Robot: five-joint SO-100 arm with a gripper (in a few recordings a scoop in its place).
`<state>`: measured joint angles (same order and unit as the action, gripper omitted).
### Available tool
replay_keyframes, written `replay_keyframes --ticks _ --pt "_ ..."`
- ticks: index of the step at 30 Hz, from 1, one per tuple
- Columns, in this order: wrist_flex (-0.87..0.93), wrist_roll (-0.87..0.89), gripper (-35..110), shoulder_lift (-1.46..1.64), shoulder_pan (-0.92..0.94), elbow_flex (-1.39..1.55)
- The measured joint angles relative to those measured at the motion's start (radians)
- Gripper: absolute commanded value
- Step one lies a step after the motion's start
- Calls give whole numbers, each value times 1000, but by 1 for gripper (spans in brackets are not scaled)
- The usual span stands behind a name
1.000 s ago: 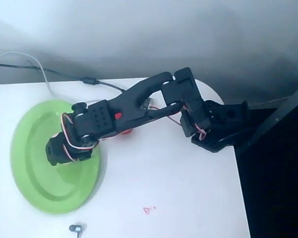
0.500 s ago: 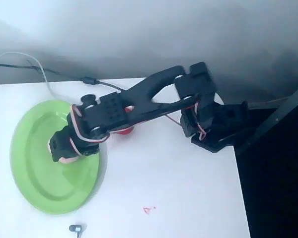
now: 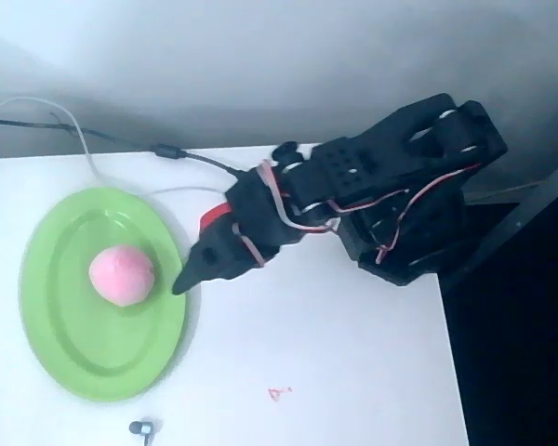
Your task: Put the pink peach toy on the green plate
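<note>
The pink peach toy (image 3: pixel 121 275) lies on the green plate (image 3: pixel 65 358), a little right of the plate's middle, and nothing touches it. My gripper (image 3: pixel 180 284) hangs over the plate's right rim, its dark tip pointing down-left, a short gap to the right of the peach. The fingers read as one tapered black shape, so no gap between them can be made out. Nothing is held in them.
A red toy (image 3: pixel 215 216) peeks out from behind the gripper's upper edge. A cable (image 3: pixel 167 150) runs along the table's back edge. A small metal object (image 3: pixel 141 428) lies near the front edge and a red mark (image 3: pixel 279 394) is on the white table. The arm's base (image 3: pixel 409 251) sits at the right.
The gripper, which was down over the peach on the plate, has let it go and pulled back up and to the right. The peach now lies uncovered on the plate.
</note>
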<state>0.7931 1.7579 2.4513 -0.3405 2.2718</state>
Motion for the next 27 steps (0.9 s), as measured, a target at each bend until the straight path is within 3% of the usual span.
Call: replay_keyframes --ticks 9,15,27 --pt "20 14 44 325 -14 362" --pt "25 -34 43 549 75 606" --pt "25 -141 39 815 178 856"
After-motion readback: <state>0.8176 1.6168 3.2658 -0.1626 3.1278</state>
